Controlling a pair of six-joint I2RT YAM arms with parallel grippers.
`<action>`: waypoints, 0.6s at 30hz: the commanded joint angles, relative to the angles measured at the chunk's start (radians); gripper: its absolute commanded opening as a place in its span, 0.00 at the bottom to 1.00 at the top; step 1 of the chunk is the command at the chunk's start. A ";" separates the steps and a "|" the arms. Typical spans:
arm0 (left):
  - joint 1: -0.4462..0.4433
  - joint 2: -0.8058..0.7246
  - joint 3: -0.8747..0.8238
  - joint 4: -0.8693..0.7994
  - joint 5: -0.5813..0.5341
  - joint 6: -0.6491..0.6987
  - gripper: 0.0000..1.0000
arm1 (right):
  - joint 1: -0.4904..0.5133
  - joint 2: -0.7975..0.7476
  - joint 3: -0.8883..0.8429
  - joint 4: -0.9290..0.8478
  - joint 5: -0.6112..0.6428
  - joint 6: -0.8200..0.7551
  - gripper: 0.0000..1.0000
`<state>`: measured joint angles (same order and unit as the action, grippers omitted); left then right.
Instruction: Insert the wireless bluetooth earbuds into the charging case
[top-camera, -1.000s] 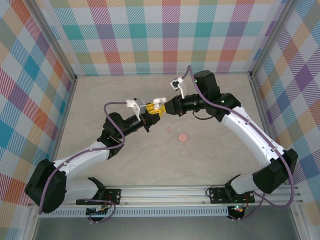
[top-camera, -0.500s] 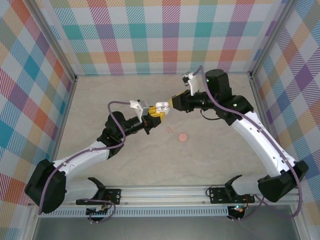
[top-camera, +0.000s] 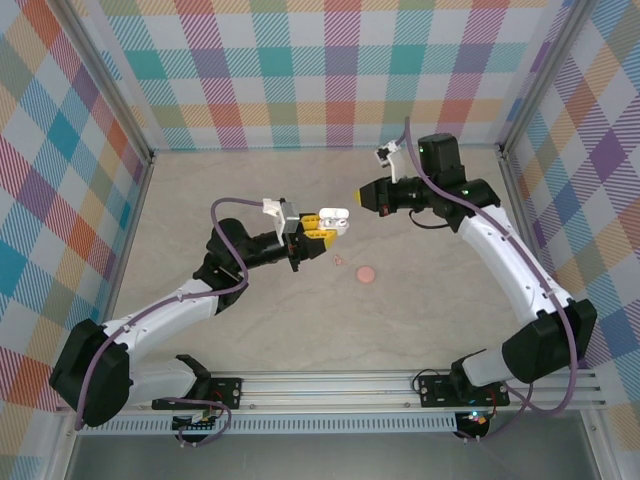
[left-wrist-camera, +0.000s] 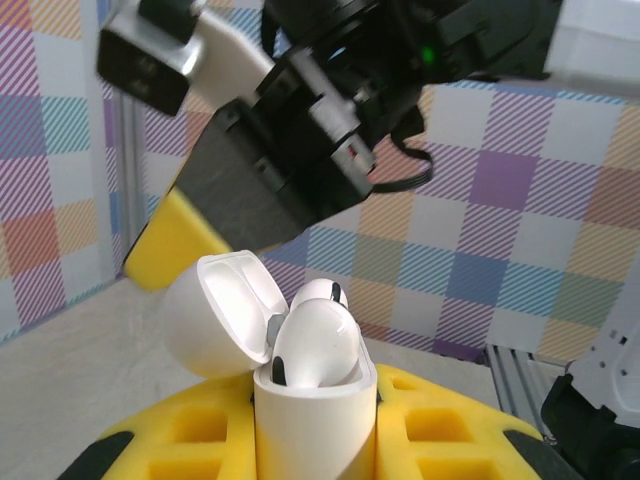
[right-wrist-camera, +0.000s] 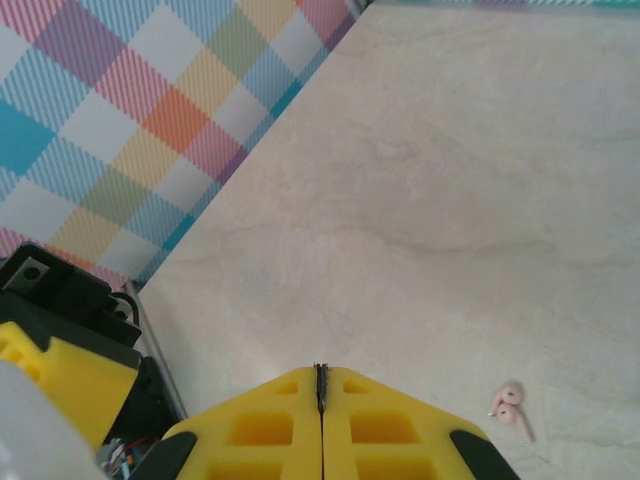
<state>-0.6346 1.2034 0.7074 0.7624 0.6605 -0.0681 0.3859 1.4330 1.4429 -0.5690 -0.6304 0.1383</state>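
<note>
- Looking down on the table (top-camera: 430, 310), you are seeing the 2 arms parting: the right arm (top-camera: 500, 250) is drawing back toward its own side, where 1 second ago it was reaching in over the case.
- The right gripper (top-camera: 362, 196) is now hanging clear of the left one. Its yellow fingertips (right-wrist-camera: 280, 410) are pressing together on nothing, with just a thin seam between them.
- The left gripper (top-camera: 322, 226) is staying clamped on the charging case (left-wrist-camera: 315, 430), holding it upright above the table.
- The lid (left-wrist-camera: 215, 320) is standing open, tipped back on its hinge toward the right gripper.
- The earbuds (left-wrist-camera: 315, 345) are both sitting in the case. Their rounded heads are showing above the rim, and the rear 1 is half hidden behind the front 1.
- You are probably looking at the moment just after the 2nd bud went in, since the right gripper has let go and backed off. The insertion is looking done or nearly so.
- You cannot tell from here whether both buds are pushed fully home, so a gentle press and a closing of the lid may be what is left.
- The pink disc (top-camera: 366, 272) and the pinkish bit (top-camera: 338, 260) are lying on the table beneath the grippers, apart from everything, and are playing no part.
</note>
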 joint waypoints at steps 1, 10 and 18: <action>-0.021 0.012 0.047 0.060 0.057 -0.021 0.00 | -0.001 0.023 -0.006 0.025 -0.146 -0.029 0.08; -0.027 0.100 0.091 0.034 0.030 -0.061 0.00 | 0.039 0.025 -0.001 0.035 -0.322 -0.059 0.07; -0.024 0.135 0.114 -0.076 -0.090 -0.085 0.00 | 0.039 -0.029 -0.017 0.018 -0.122 -0.052 0.11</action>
<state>-0.6525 1.3342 0.7719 0.7174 0.6388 -0.1272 0.4198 1.4380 1.4239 -0.5426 -0.8516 0.1112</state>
